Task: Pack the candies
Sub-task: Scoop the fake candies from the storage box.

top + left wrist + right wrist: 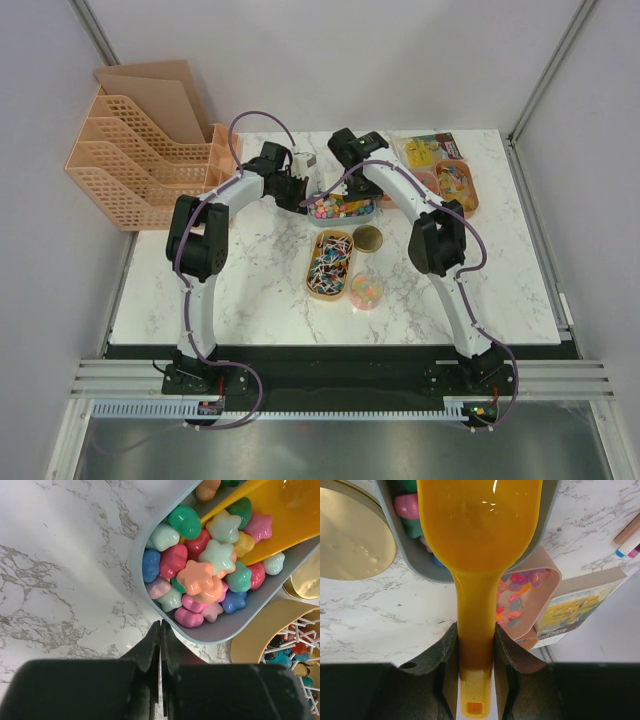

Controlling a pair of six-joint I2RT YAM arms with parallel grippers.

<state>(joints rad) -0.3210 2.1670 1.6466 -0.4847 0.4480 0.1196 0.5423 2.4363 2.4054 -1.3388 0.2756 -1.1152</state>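
Observation:
Star-shaped candies [200, 575] in pink, green, orange and blue fill a light blue tray [235, 627] at the middle back of the table [340, 208]. My left gripper [161, 625] is shut on nothing, its tips on the marble just outside the tray's rim. My right gripper [475, 630] is shut on the handle of a yellow-orange scoop [480, 525]. The scoop's bowl [280, 510] lies over the candies in the tray, and I see candies in its mouth. A small round cup of candies [366, 290] stands nearer the front.
A gold round lid [368, 238] lies beside the blue tray. A tan oval tray of stick sweets [330, 265] sits in front of it. At the back right are tan trays with sweets [457, 185], a printed box [570, 612] and pens [627, 540]. Peach file racks [140, 160] stand at the left.

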